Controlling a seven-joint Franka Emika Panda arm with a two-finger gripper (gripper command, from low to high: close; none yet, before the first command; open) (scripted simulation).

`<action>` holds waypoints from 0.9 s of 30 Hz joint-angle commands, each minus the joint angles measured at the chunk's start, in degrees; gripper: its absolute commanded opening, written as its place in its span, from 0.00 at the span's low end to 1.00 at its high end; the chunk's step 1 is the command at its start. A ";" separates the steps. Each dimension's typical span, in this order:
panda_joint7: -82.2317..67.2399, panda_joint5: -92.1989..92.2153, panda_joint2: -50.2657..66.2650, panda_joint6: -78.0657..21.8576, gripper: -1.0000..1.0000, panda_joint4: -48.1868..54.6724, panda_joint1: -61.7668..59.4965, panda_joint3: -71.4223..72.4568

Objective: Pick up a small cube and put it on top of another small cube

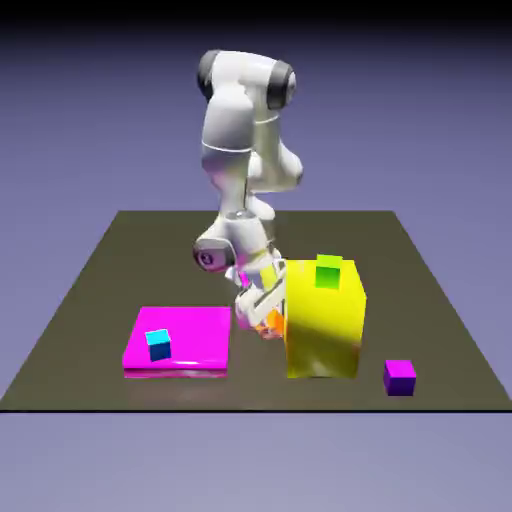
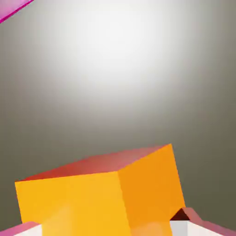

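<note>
The small orange cube (image 2: 101, 193) is clasped between the closed jaws of the gripper (image 1: 262, 318), near the worktop's (image 1: 90, 290) front edge, just beside the yellow block (image 1: 325, 335) carrying the green cube (image 1: 329, 271).

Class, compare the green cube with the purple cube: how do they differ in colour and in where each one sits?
The green cube is bright green; the purple cube is violet. The green cube sits high on the yellow block; the purple cube rests low on the table, to the exterior view's right of the block. Both are small, similar-sized, and untouched.
</note>
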 commanded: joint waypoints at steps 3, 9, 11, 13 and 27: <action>7.31 -7.53 -1.96 -0.55 0.00 1.13 -1.12 0.65; 21.80 -22.47 -5.88 -1.70 0.00 3.40 -3.34 1.94; 22.88 -23.58 -6.17 -1.78 0.00 3.57 -3.51 2.04; 23.22 -23.97 -7.37 -6.76 0.00 7.54 -0.10 3.48; 26.92 2.30 -14.86 -39.35 0.00 19.39 4.92 8.00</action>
